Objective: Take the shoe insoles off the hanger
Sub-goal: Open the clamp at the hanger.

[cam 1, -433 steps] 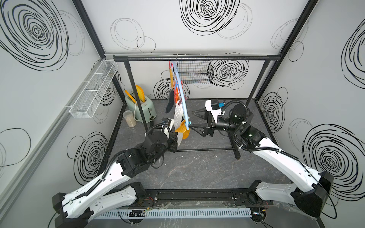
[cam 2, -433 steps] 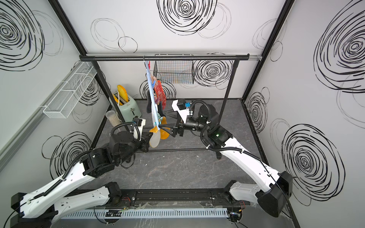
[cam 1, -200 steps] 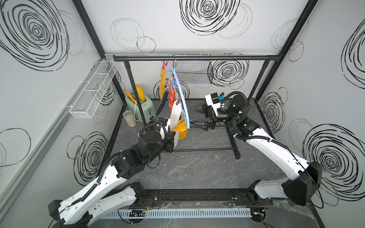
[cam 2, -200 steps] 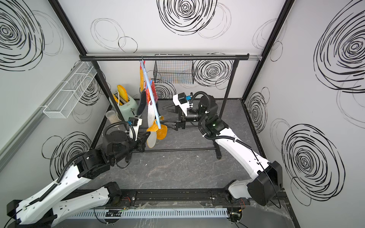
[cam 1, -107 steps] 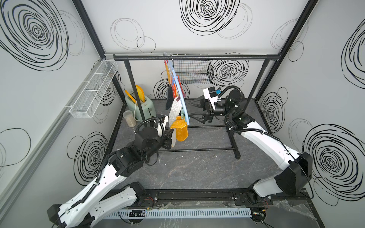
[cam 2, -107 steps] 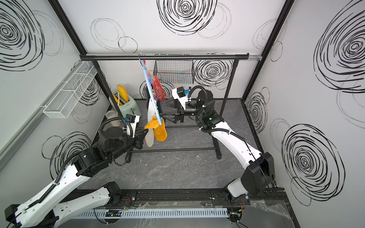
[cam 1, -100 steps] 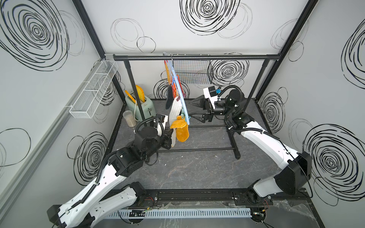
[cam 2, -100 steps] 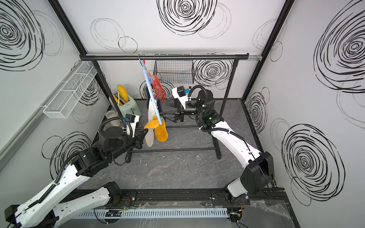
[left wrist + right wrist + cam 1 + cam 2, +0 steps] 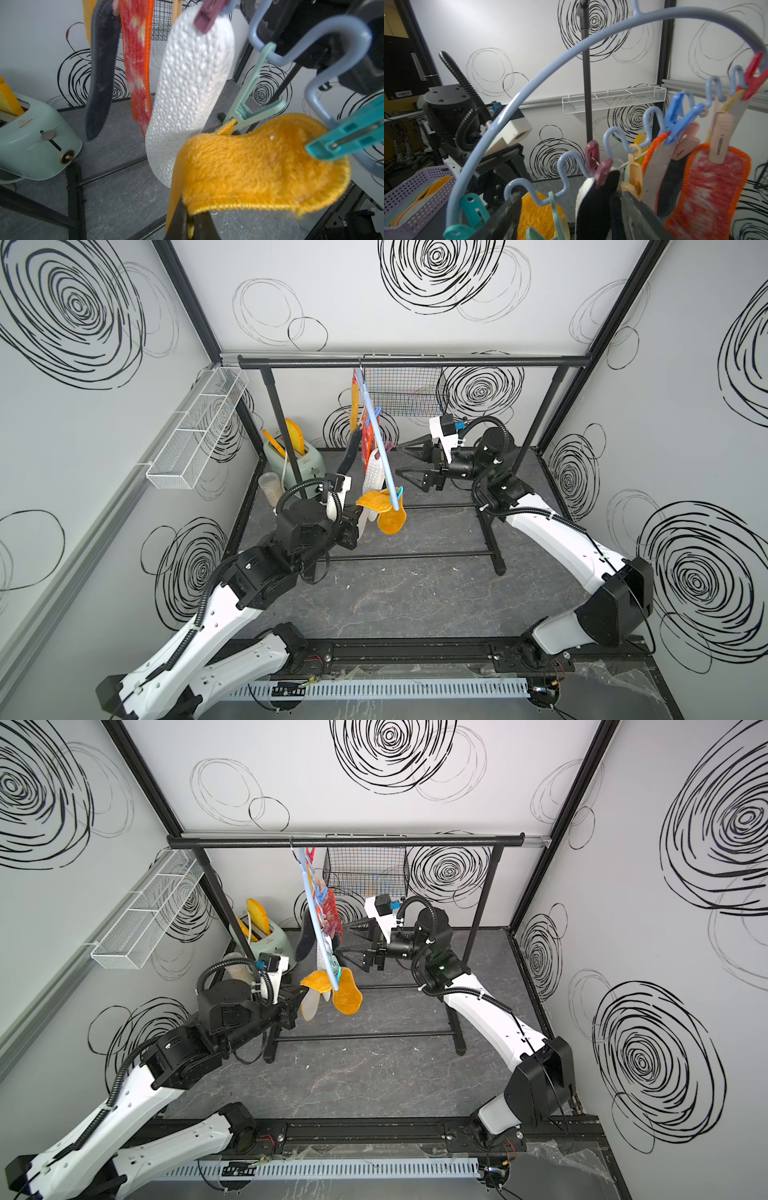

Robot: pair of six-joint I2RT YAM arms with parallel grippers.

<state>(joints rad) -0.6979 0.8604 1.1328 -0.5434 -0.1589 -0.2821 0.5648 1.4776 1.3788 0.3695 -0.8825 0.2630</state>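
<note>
Left gripper (image 9: 188,216) jaws clamp the orange insole (image 9: 259,170); I pull steadily away from the hanger (image 9: 376,435). Right gripper (image 9: 397,459) jaws stand apart.

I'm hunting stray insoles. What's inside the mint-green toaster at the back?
Two yellow-orange slabs stand in the toaster's slots, one upright and one leaning, with their tops sticking out. The toaster's body hides their lower parts and anything deeper in the slots.

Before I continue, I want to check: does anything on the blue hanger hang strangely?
Yes. The fuzzy orange insole is bent sideways instead of hanging straight like the white insole beside it: the left gripper pinches its edge while a teal peg clips it to the hanger.
</note>
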